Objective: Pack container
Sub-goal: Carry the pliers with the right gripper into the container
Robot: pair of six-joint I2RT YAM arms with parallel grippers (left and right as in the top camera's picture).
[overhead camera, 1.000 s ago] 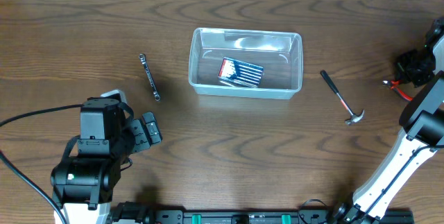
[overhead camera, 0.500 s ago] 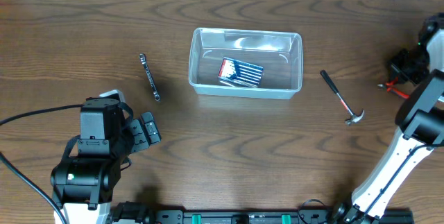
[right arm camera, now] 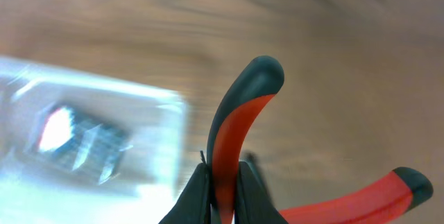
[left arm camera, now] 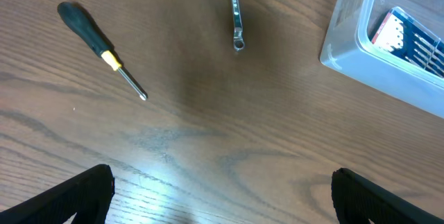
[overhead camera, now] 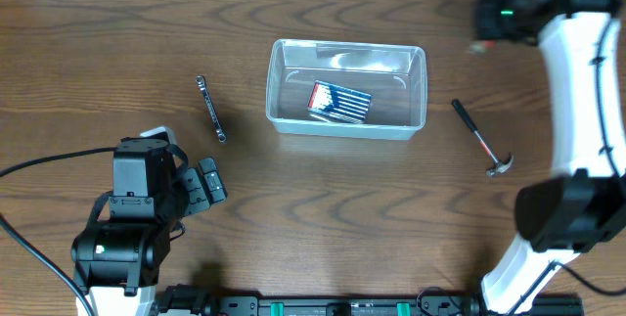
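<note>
The clear plastic container (overhead camera: 344, 128) stands at the table's middle back, holding a blue striped packet (overhead camera: 340, 101). My right gripper (right arm camera: 223, 182) is shut on one red-and-black handle of the pliers (right arm camera: 236, 113). In the overhead view it (overhead camera: 486, 24) hovers, blurred by motion, beyond the container's right end. The right wrist view shows the container (right arm camera: 104, 89) blurred at lower left. My left gripper (left arm camera: 222, 196) is open and empty over bare table at the front left, and also shows in the overhead view (overhead camera: 209, 185). The container's corner shows in the left wrist view (left arm camera: 347, 40).
A wrench (overhead camera: 210, 109) lies left of the container and shows in the left wrist view (left arm camera: 236, 9). A hammer (overhead camera: 484, 140) lies right of the container. A black-handled screwdriver (left arm camera: 97, 40) lies left of the wrench.
My right arm has swung from the table's right edge up and left towards the container, carrying the pliers. The left arm has not moved.
</note>
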